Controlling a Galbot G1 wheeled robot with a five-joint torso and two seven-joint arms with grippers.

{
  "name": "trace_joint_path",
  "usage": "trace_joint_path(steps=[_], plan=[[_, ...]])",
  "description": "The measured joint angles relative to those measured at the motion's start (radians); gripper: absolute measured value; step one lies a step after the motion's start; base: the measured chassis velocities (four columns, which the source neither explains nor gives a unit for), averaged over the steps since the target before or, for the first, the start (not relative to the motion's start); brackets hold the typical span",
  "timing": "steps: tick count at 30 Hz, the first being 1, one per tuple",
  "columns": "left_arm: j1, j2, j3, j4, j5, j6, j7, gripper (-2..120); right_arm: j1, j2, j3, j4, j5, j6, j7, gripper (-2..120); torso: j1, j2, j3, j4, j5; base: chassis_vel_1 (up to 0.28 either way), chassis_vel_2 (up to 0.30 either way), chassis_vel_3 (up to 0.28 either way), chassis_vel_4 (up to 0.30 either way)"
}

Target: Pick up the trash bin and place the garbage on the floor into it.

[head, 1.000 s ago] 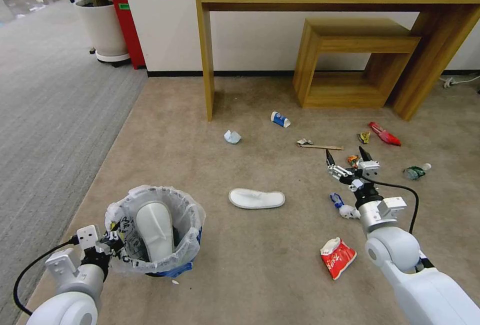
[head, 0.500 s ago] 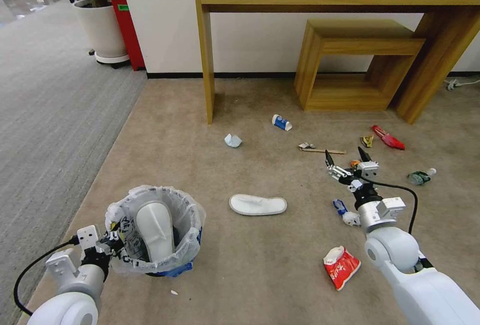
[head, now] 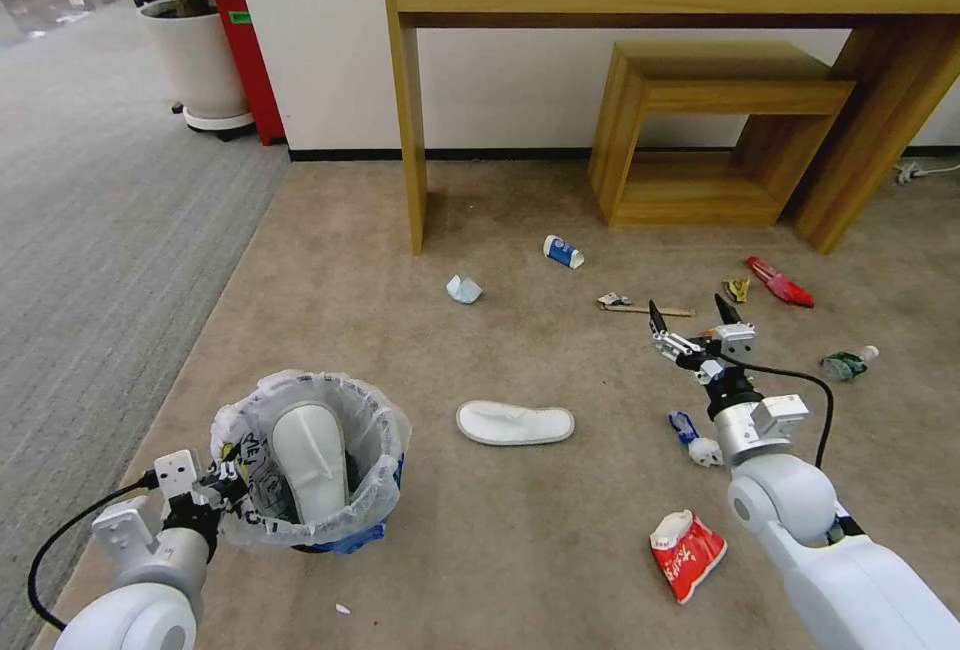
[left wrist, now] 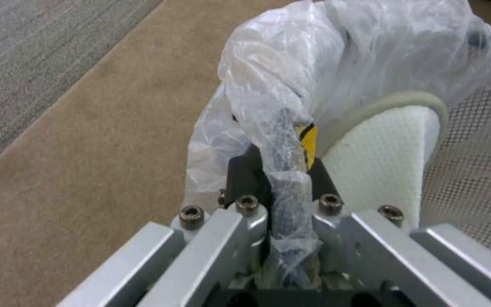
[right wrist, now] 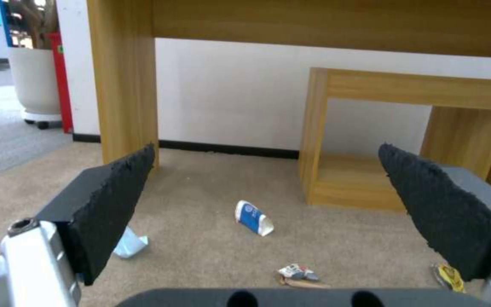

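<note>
At the lower left of the head view, the left gripper is clamped on the bag-covered rim of the trash bin, a small blue bin lined with translucent white plastic. In the left wrist view its fingers pinch a twisted fold of that bag against the rim. One white slipper stands upright inside the bin, sole toward the camera.

The right gripper hangs in the right centre of the frame with its two black pads spread wide and nothing between them.

The rest of the garbage lies scattered on the beige floor. A second white slipper lies flat at the centre of the frame, well apart from the bin. A red-white carton sits at the lower right, near the right arm. A blue-white cup lies on its side above centre, with a crumpled paper to its left. A wooden stick lies just above the right gripper. A red wrapper and a yellow wrapper lie at the right, and a plastic bottle lies near the right edge
</note>
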Motion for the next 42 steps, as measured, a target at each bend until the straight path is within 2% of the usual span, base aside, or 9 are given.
trace_joint_path(steps=[28,31,32,34,36,42], plan=[[-0.004,-0.002,0.003,0.006,0.002,-0.002,0.000,3,0.020,-0.013,-0.035,-0.023,-0.011,0.008,-0.023,100,0.000,0.000,0.000,0.0000,0.0000,-0.042,0.045,0.039,-0.042],[-0.010,-0.003,0.007,0.013,0.004,-0.003,0.000,3,0.025,-0.057,-0.077,-0.051,-0.015,0.018,-0.129,100,0.000,0.000,0.000,0.0001,0.0000,0.000,0.000,0.000,0.000],[-0.010,-0.003,0.007,0.013,0.004,-0.003,0.000,3,0.025,-0.057,-0.077,-0.051,-0.015,0.018,-0.129,100,0.000,0.000,0.000,0.0001,0.0000,0.000,0.000,0.000,0.000],[-0.020,-0.004,0.014,0.023,0.004,-0.004,0.000,3,0.038,-0.094,-0.104,-0.117,-0.054,0.083,-0.285,100,0.000,0.000,0.000,0.0002,0.0003,0.000,0.000,0.000,0.000],[-0.028,-0.002,0.019,0.030,0.004,-0.004,0.000,3,0.044,-0.111,-0.109,-0.162,-0.080,0.130,-0.356,100,0.000,0.000,0.000,-0.0001,-0.0001,0.000,0.000,0.000,0.000],[-0.035,-0.003,0.023,0.045,0.006,-0.007,0.001,3,0.067,-0.124,-0.123,-0.267,-0.145,0.209,-0.437,100,0.000,0.000,0.000,0.0000,0.0001,0.000,0.000,0.000,0.000]])
